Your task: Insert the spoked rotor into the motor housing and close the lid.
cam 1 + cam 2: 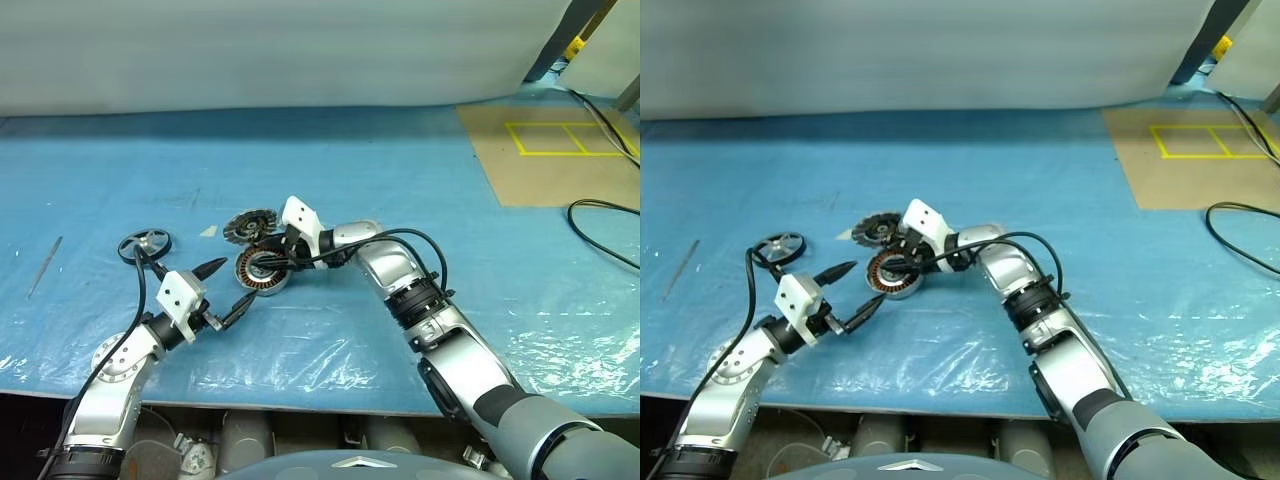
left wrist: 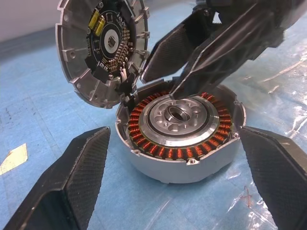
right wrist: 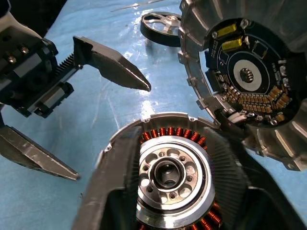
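- The rotor [image 1: 146, 244] lies flat on the blue plastic sheet [image 1: 420, 180], off to the robot's left and well apart from the other parts; nothing touches it.
- The housing [image 2: 180, 136] sits on the sheet near the middle, open side up, with its ring of copper windings and silvery centre hub bare.
- The lid [image 2: 100, 48] stands tilted up on edge at the far-left side of the housing, touching its rim, its inner face with a circuit board turned towards the housing.
- The left gripper [image 1: 222, 290] hovers just beside the housing on the near-left side, pointing at it. Its two black fingers are spread wide and hold nothing; in the left wrist view they stand on either side of the housing without touching it.
- The right gripper [image 1: 268, 262] reaches in from the right and comes down over the housing. Its fingers [image 2: 211, 57] are partly apart, their tips at the top of the housing near the hub and windings. Whether they actually grip anything I cannot tell.
- A thin grey rod [image 1: 44, 266] lies on the sheet far to the left.
- A brown board [image 1: 550, 160] with yellow tape lines lies at the far right, with a black cable [image 1: 600, 215] beside it.
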